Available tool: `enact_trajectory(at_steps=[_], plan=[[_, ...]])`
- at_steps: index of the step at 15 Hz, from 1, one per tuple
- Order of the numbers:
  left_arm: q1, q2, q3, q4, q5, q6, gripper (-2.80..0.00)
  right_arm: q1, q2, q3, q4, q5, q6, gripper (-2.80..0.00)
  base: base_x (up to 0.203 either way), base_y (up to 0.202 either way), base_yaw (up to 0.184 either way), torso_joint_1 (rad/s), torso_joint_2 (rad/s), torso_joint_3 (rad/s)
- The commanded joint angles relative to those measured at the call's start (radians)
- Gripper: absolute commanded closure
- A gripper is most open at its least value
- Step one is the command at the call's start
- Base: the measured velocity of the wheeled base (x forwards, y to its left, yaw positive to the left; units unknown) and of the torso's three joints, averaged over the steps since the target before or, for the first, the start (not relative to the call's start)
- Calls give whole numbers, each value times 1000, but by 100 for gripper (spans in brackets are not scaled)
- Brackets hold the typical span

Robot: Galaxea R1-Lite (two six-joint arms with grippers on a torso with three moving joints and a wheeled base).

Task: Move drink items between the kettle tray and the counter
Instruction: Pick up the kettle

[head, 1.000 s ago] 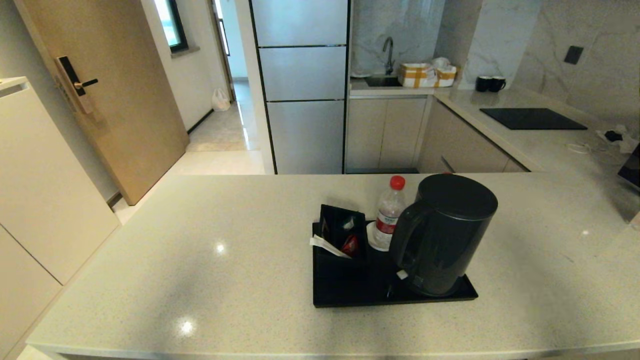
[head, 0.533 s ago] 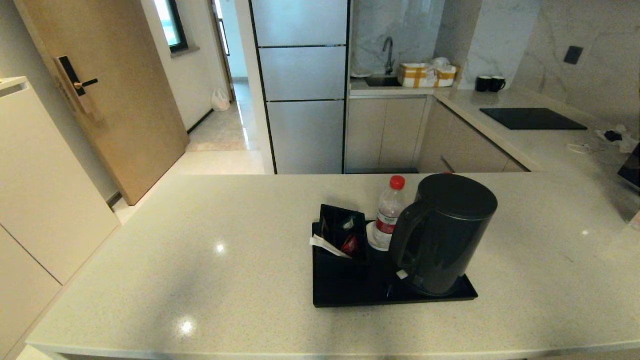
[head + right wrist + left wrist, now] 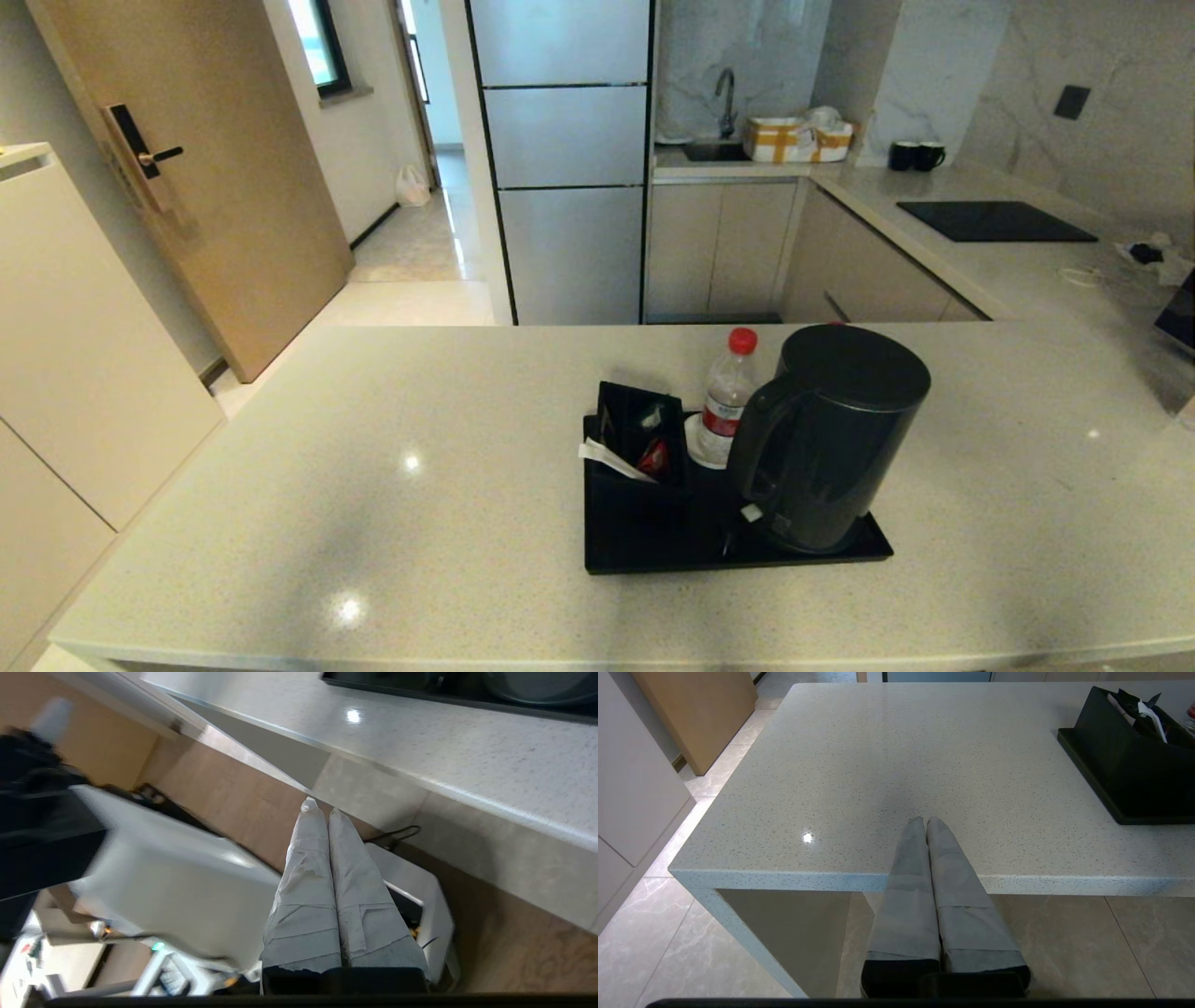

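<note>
The dark grey kettle (image 3: 826,439) stands upright on the right half of the black kettle tray (image 3: 653,553), in the middle of the beige counter (image 3: 373,485). A clear water bottle (image 3: 726,401) with a red cap stands at the tray's back, just left of the kettle. Neither gripper appears in the head view. My left gripper (image 3: 925,820) is shut and empty, hovering over the counter's near edge, left of the tray (image 3: 1092,788). My right gripper (image 3: 322,808) is shut and empty, lower than the counter's (image 3: 467,756) front edge, with the tray (image 3: 420,693) well beyond it.
A black box of sachets (image 3: 639,439) fills the tray's left rear corner. On the far side counter lie a black hob (image 3: 994,221), two black mugs (image 3: 915,156) and some cables (image 3: 1144,254). My own white base (image 3: 187,882) sits under the right gripper.
</note>
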Motion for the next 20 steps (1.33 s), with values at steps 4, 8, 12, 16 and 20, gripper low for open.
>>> enact_trajectory(at_steps=[4,8,12,16,20], plan=[[0,0,0,0,0,0,0,-2,-219,49,9,-57,12,0,0,0,0,0,0,0],[0,0,0,0,0,0,0,1,-258,52,52,-164,63,0,0,0,0,0,0,0],[0,0,-1,1,0,0,0,47,-104,102,-12,-61,32,0,0,0,0,0,0,0],[0,0,0,0,0,0,0,70,146,193,-283,-41,-30,0,0,0,0,0,0,0],[0,0,0,1,0,0,0,131,409,213,-503,-40,-36,0,0,0,0,0,0,0]])
